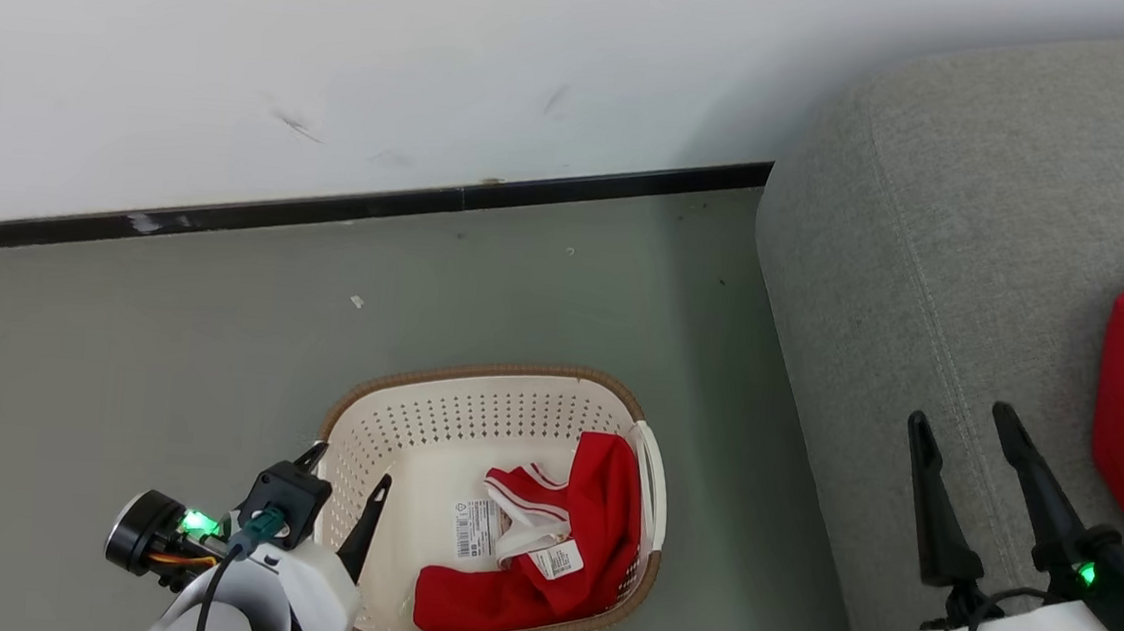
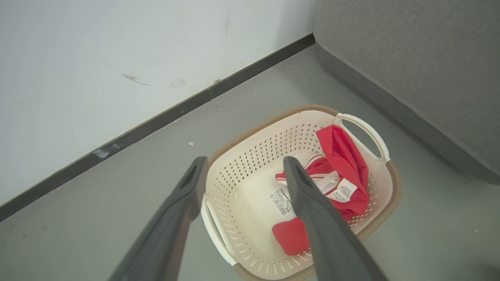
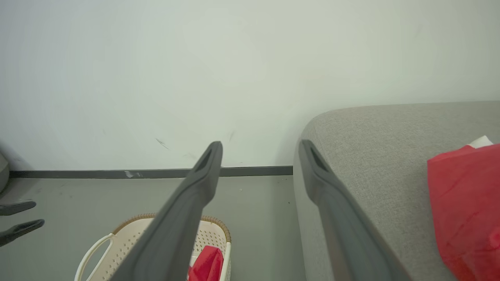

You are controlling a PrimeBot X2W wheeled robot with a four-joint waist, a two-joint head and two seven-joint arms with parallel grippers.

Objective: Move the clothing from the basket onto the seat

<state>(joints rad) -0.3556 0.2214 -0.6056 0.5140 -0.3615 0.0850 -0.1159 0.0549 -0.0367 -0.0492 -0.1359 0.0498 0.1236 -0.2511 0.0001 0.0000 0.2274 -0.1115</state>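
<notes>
Red clothing point(image 1: 596, 519) lies bunched along the right wall of the basket point(image 1: 474, 409), low in the head view, just right of the left gripper point(image 1: 349, 469), whose fingers are spread and empty. The right gripper point(image 1: 962, 419), also spread, hovers over the seat point(image 1: 929, 234), so the left arm is nearer.

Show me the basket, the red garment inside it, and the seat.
basket point(image 1: 475, 404), head view, perforated far wall.
red garment point(image 1: 608, 500), head view, upper fold.
seat point(image 1: 929, 234), head view, bare grey top.
</notes>
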